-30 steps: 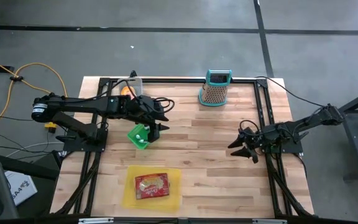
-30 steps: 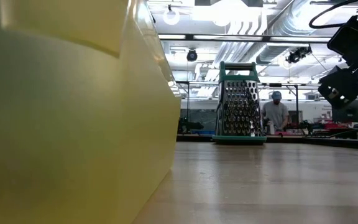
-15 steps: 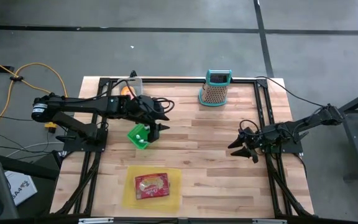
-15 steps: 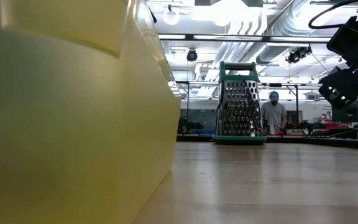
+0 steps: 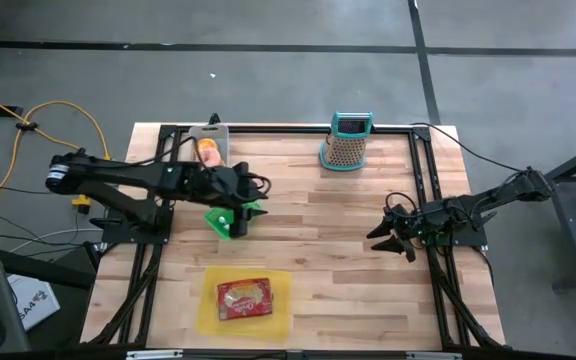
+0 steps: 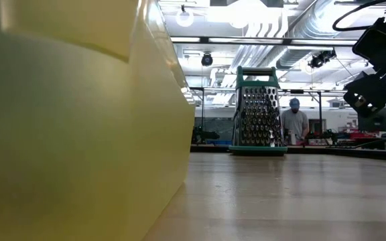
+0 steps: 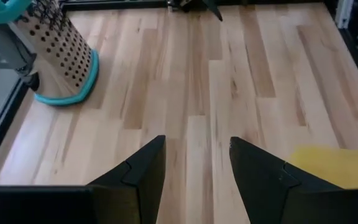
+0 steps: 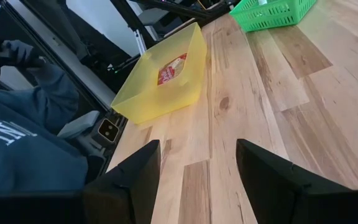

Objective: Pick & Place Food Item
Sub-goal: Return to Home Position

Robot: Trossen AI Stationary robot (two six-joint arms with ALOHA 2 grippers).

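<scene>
Left arm (image 5: pixel 128 178) is stretched across the table (image 5: pixel 368 290). Left gripper (image 5: pixel 248 207) hangs over one corner of the green basket (image 5: pixel 220 222), well above it. Wrist view shows its fingers (image 7: pixel 142 171) spread with nothing between them. Gray bin (image 5: pixel 218 130) is at the back edge, just beside that arm's forearm, with an orange-pink lump of food (image 5: pixel 208 153) inside; too small to say which item or how many. Yellow bin (image 5: pixel 208 312) is at the front with a red packet (image 5: pixel 243 297) in it, well apart from both arms. Grater (image 5: pixel 346 148) stands upright at back centre. Right gripper (image 5: pixel 390 240) sits low at the right side, fingers (image 8: pixel 132 180) apart and empty, nothing near it. My read: placing is done and only the left arm's retreat remains. Pulling back without lifting first won't catch the basket rim: the fingers are already well above it. Main risk is the forearm swinging toward the back on the way home and shoving the gray bin off the edge with the food in it. The grater is far enough off to ignore, and the right arm only matters if both arms move toward the centre at once.
</scene>
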